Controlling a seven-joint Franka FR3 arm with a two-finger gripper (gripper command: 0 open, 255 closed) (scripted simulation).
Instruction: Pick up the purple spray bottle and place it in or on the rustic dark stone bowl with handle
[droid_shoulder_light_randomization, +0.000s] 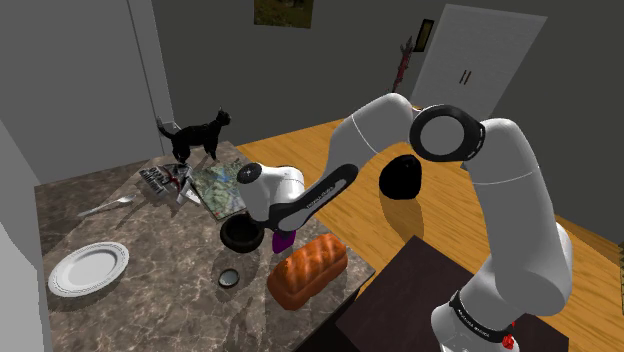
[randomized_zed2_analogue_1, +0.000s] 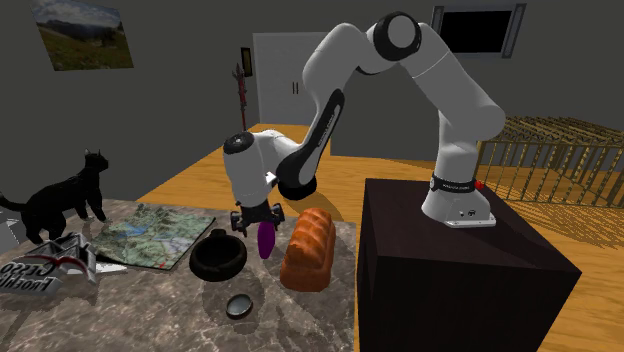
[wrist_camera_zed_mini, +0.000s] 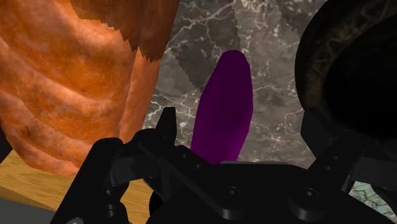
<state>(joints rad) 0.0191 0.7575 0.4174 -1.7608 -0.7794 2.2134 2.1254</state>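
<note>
Grey marbled bench is carrying everything, and the white arm is bending down over it from above, likely because the orange loaf and the dark bowl are crowding the purple spray bottle from both sides. It is pointing upright between them, outside the bowl. The fingers are standing apart, straddling it without visibly touching, so nothing is gripping it yet.

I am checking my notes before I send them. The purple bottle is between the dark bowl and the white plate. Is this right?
Not quite. The purple bottle is between the dark bowl and the orange bread loaf, not the white plate, which lies well apart from them. The second exterior view shows this.
</note>
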